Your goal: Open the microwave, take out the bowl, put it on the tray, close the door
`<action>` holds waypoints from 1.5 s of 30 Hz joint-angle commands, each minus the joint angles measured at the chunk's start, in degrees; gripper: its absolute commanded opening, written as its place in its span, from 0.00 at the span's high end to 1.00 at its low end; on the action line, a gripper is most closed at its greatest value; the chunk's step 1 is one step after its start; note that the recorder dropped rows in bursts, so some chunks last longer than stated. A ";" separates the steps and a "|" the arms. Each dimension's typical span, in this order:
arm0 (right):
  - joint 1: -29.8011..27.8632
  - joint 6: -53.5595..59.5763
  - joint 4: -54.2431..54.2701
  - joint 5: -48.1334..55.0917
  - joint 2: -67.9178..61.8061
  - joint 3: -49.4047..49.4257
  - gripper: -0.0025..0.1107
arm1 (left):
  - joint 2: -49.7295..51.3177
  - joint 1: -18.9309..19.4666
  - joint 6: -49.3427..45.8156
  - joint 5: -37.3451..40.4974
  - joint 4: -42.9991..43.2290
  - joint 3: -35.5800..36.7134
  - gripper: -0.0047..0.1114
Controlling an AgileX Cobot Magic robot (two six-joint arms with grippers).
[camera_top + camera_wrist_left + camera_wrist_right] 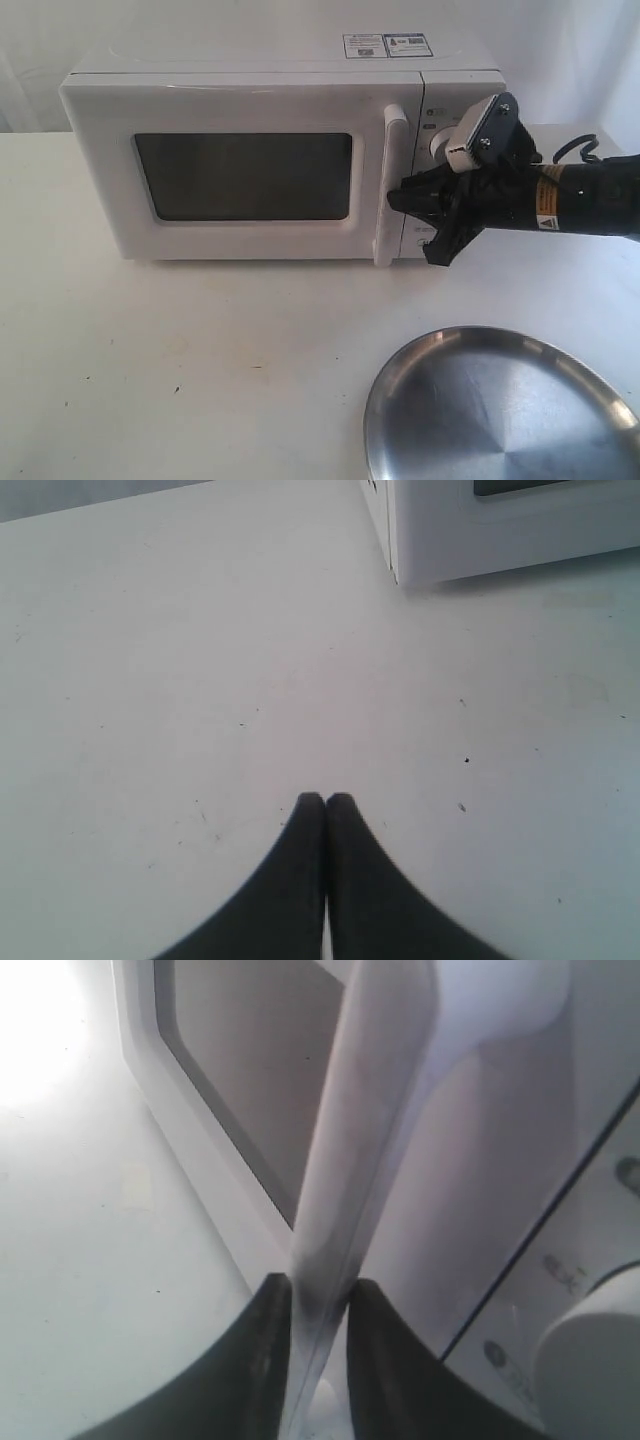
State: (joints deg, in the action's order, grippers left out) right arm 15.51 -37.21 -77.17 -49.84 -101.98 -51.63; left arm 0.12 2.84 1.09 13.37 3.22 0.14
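The white microwave point(280, 160) stands at the back of the table with its door point(240, 175) closed. My right gripper point(402, 197) reaches in from the right and is shut on the door's vertical white bar handle point(390, 185). In the right wrist view the handle point(350, 1160) runs between the two black fingertips point(272, 1305) of the right gripper point(318, 1295). The silver tray point(505, 410) lies at the front right. The bowl is hidden. My left gripper point(325, 800) is shut on nothing over bare table, near a microwave corner point(400, 560).
Two round white dials point(440, 145) sit on the control panel right of the handle, one showing close in the right wrist view point(590, 1360). Stickers point(385, 45) lie on the microwave's top. The white table point(180, 360) spreads in front.
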 commanded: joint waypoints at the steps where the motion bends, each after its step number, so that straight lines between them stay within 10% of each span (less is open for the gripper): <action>1: 2.77 1.00 0.99 -18.87 2.48 -0.91 0.76 | -0.12 -0.13 0.14 -0.02 0.16 -0.14 0.96; 11: 2.77 -15.75 -22.77 2.50 11.79 -0.91 0.87 | -0.12 -0.13 0.14 -0.02 0.16 -0.14 0.96; 22: 2.64 -11.24 -8.86 20.31 21.68 11.57 0.98 | -0.12 -0.13 0.14 -0.02 0.16 -0.14 0.96; 31: 2.64 17.61 24.79 -3.96 17.56 19.05 0.98 | -0.12 -0.13 0.14 -0.02 0.16 -0.14 0.96; 45: 2.64 23.64 29.81 -20.13 1.94 19.14 0.98 | -0.12 -0.13 0.14 -0.02 0.16 -0.14 0.96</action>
State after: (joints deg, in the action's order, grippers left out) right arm 18.28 -15.19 -47.73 -65.32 -98.79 -32.72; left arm 0.12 2.84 1.09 13.37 3.22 0.14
